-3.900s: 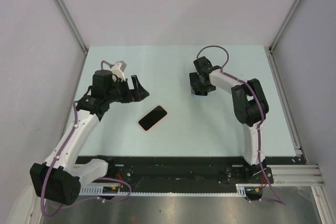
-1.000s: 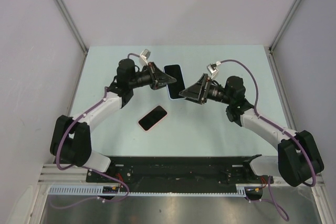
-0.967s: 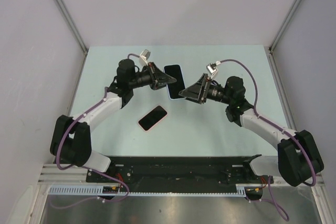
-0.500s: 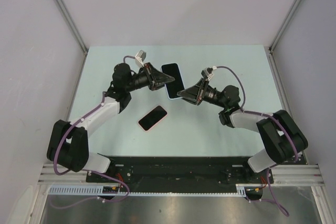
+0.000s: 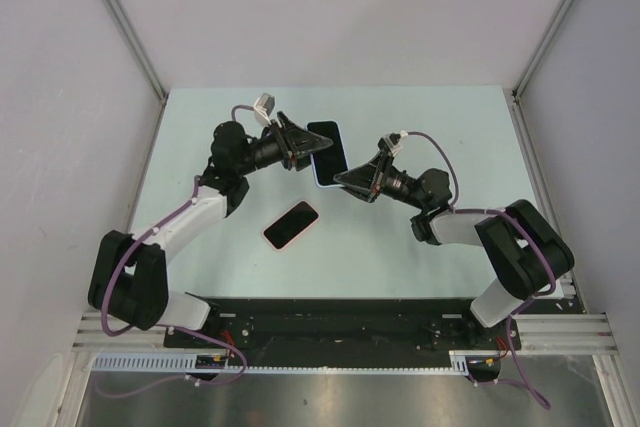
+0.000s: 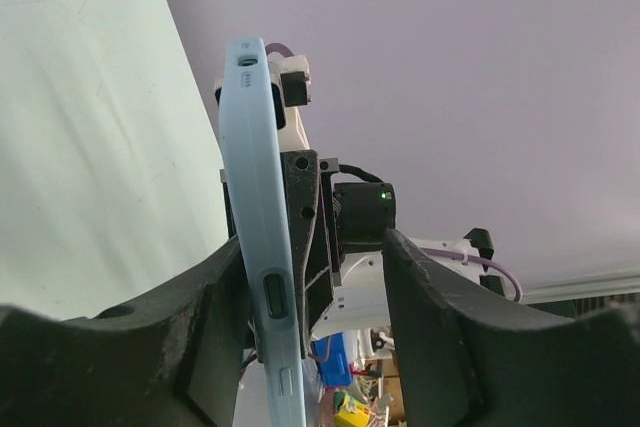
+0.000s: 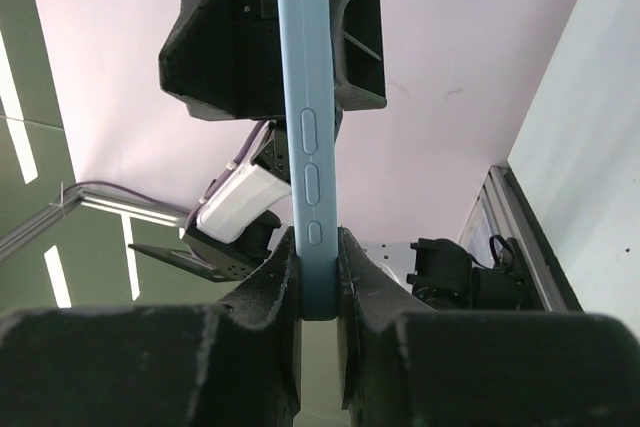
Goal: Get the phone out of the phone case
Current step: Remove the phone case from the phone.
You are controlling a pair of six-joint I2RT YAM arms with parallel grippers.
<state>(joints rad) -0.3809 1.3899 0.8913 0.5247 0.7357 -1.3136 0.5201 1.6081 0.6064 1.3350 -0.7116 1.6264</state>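
White walls and a pale green table (image 5: 450, 127) are framing the overhead view. Both arms are reaching inward there and meeting at a light-blue, rounded-rectangle phone case (image 5: 326, 151), which is hanging in the air between them with its dark face turned up. The left fingers (image 5: 292, 142) are sitting at its left edge and the right fingers (image 5: 358, 177) at its lower corner. Nearer the bases, a dark-faced slab with a pink rim (image 5: 291, 225) is lying flat on the table, well apart from both arms. Through the left wrist camera, the left fingers are standing spread, with the case's narrow edge leaning against one and a clear gap to the other. Through the right wrist camera, the right fingers are pinching the case's end from both sides. I am judging the extraction unfinished: that dark face is probably the phone (image 5: 328, 145), seated in the case. Neither wrist view is showing it, though, and what the pink-rimmed slab is I cannot tell.
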